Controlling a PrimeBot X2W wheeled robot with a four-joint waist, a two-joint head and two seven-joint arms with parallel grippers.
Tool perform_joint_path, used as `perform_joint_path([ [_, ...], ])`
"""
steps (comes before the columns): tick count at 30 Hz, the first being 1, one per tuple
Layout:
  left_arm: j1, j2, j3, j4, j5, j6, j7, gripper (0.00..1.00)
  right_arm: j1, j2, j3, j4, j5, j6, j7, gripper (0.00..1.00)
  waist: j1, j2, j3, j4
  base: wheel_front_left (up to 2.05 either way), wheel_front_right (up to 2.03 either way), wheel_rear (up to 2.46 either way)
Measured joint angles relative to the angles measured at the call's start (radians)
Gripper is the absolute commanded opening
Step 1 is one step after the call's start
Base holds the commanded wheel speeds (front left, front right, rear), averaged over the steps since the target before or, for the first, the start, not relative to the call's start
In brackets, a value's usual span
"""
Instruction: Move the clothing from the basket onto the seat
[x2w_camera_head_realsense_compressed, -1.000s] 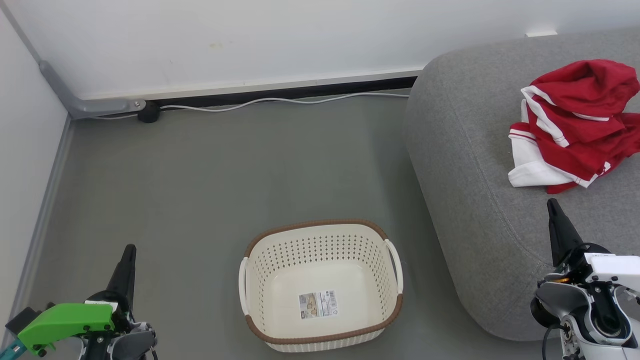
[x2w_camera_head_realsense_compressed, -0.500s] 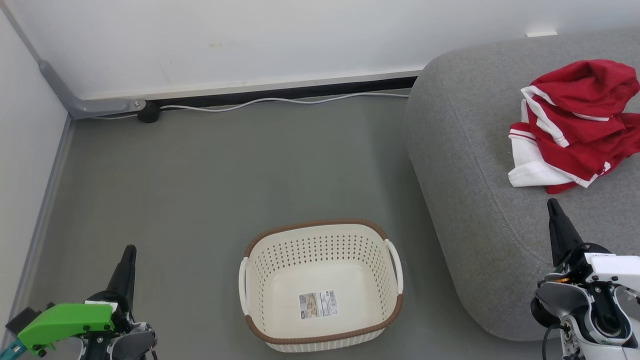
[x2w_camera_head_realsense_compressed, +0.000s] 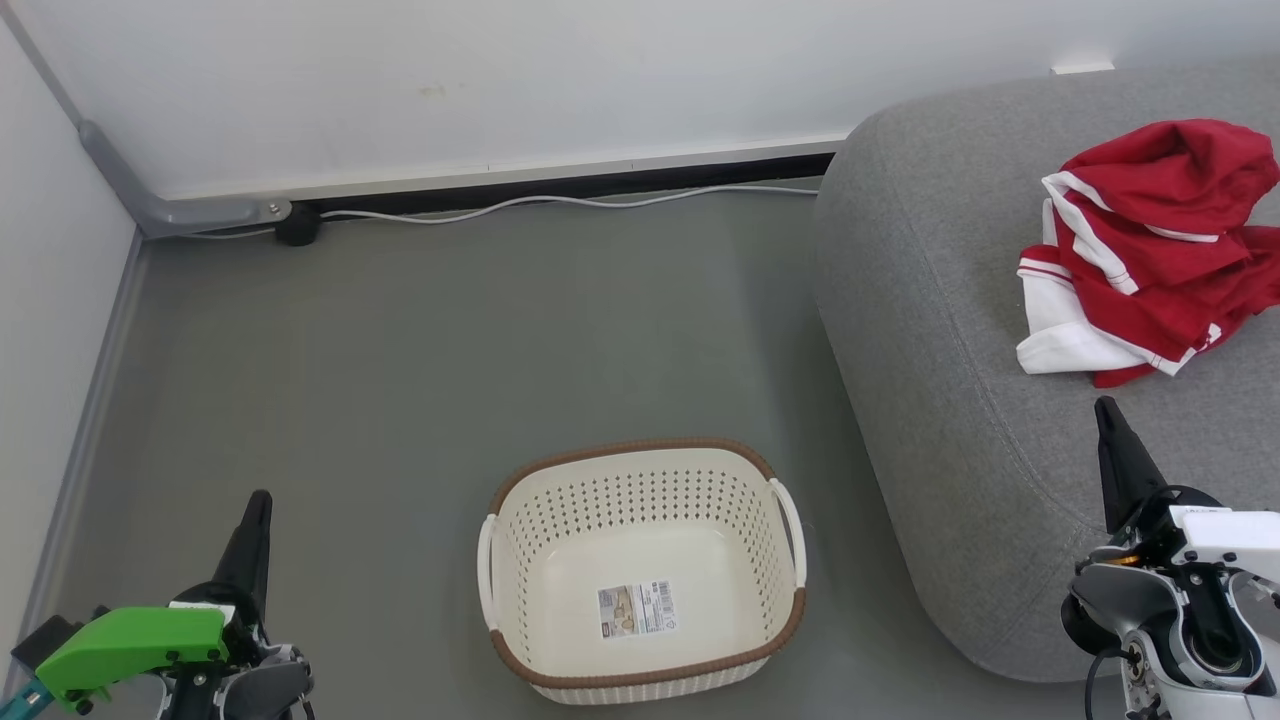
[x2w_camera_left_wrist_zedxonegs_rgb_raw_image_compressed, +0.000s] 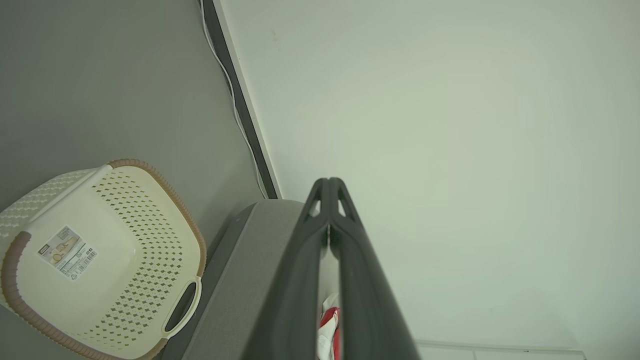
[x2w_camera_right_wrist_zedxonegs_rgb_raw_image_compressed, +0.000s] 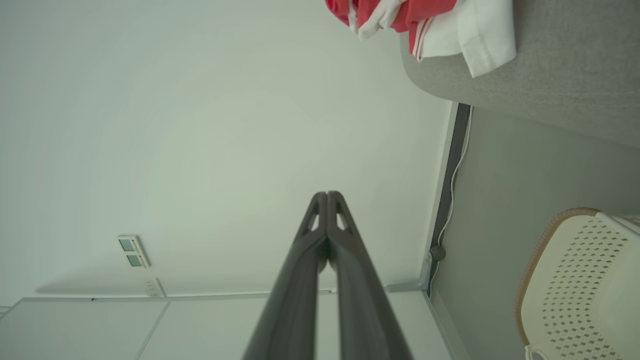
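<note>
One each: basket (x2w_camera_head_realsense_compressed: 640, 443), seat (x2w_camera_head_realsense_compressed: 940, 330), clothing heap (x2w_camera_head_realsense_compressed: 1165, 225)

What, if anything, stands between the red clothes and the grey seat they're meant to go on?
Nothing visible does. The clothing already lies heaped on the seat, and the basket on the floor holds just its paper label. The left gripper and the right gripper are shut, apart from the clothing.

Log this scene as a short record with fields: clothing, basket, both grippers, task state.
clothing: red and white, heaped on the grey seat
basket: upright on the floor, beside the seat, holding just a paper label on its bottom
left gripper: shut, empty, left of the basket
right gripper: shut, empty, apart from the clothing
task state: looks done
</note>
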Motion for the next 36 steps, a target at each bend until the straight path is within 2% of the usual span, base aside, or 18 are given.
perform_joint_path([
  [36,-0.002,-0.001,0.003,0.005,0.000,-0.008,0.003,0.00,0.000,0.000,-0.001,0.000,0.000,0.001,0.000,0.00,0.0000,0.0000,0.000,0.000,0.00,0.00,0.00],
])
